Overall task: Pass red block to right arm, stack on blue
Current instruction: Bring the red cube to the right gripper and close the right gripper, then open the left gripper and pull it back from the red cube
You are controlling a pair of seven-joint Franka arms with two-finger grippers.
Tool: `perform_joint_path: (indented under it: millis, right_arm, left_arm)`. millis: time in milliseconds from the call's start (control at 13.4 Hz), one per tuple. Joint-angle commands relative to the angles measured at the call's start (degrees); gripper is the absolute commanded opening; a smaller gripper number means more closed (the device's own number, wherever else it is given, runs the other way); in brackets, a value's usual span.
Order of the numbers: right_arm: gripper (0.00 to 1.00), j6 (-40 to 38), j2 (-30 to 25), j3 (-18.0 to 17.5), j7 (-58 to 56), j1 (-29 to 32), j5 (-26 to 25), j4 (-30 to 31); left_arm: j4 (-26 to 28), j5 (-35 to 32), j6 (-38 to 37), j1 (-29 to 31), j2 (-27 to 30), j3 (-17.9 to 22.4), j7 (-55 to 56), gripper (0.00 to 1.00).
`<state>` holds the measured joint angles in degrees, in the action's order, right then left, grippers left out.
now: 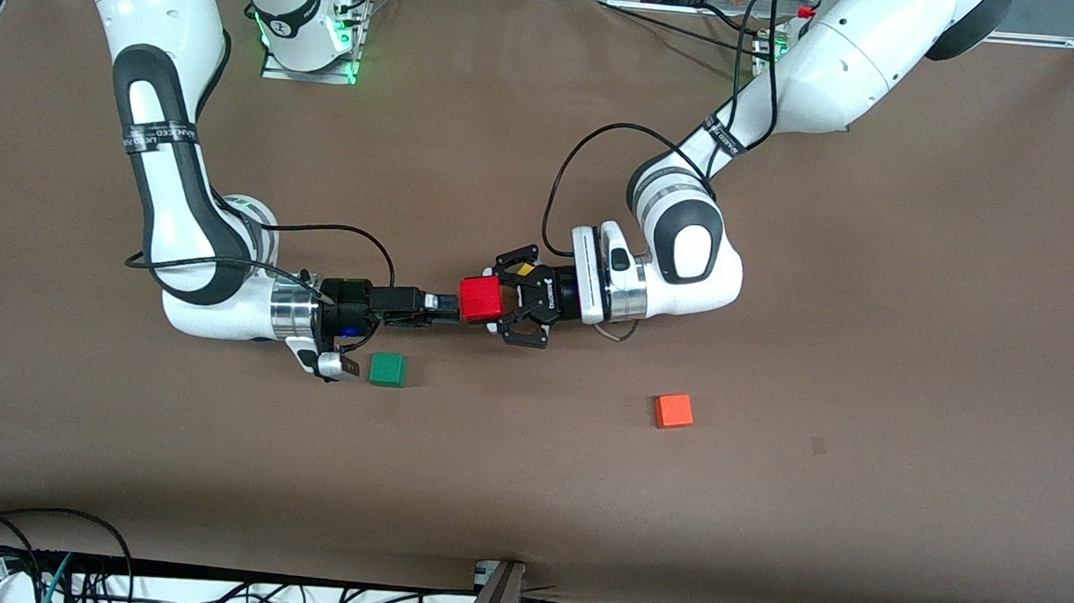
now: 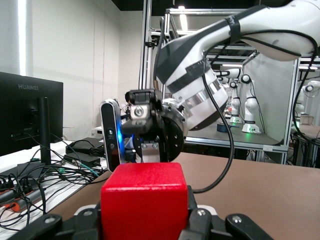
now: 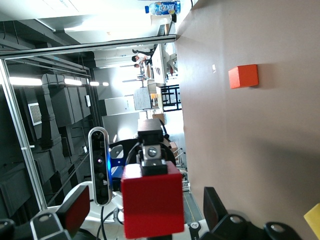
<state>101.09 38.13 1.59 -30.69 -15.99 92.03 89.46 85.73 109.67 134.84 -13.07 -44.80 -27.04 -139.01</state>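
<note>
Left tool (image 1: 492, 301) clamping red block (image 1: 481, 299) from 3 o'clock. Right tool (image 1: 451, 307) just short at 9, fingers apart. Block appearing light, rigid, smooth; judging free faces best grip.

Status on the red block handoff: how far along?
Done: the left gripper is shut on the red block and holds it off the table, presented to the other arm. In hand: the handoff. The right gripper is open just short of the block, not yet shut. Left: right grip, left release, stacking. No blue cube shows in any view.
</note>
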Motion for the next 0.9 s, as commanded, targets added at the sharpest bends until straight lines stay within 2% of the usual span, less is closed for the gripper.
perform_joint_path:
  millis: [0,224,299,373,448,672,746,821]
  right_arm:
    - [1.0,1.5,-0.3,0.3,-1.8,-1.0,1.9,0.9]
    - [1.0,2.9,-0.3,0.3,-1.7,-1.8,2.2,0.9]
    - [0.95,2.9,-0.4,0.3,-1.7,-1.8,2.2,0.9]
    - [0.71,2.9,-0.4,0.3,-1.7,-1.8,2.2,0.9]
    - [0.42,2.9,-0.6,0.3,-1.7,-1.8,2.2,0.9]
    - [0.14,2.4,-0.9,0.3,-1.8,-1.8,2.1,0.9]
    - [0.09,2.5,-0.9,0.3,-1.8,-1.8,2.1,0.9]
    - [0.09,2.4,-0.9,0.3,-1.7,-1.8,2.0,0.9]
  left_arm:
    - [-1.6,2.7,0.1,-1.3,-0.8,0.2,-1.9,0.18]
    - [-1.6,2.7,0.1,-1.5,-0.8,0.2,-1.9,0.18]
    - [-1.6,2.7,0.2,-1.5,-0.8,0.2,-1.9,0.18]
    - [-1.6,2.7,0.1,-1.5,-0.8,0.2,-1.9,0.18]
    - [-1.6,2.7,0.1,-1.5,-0.7,0.2,-1.9,0.18]
    - [-1.6,2.7,0.1,-1.5,-0.7,0.2,-1.9,0.18]
    - [-1.6,2.7,0.1,-1.5,-0.7,0.2,-1.9,0.18]
    - [-1.6,2.7,0.1,-1.5,-0.8,0.2,-1.9,0.18]
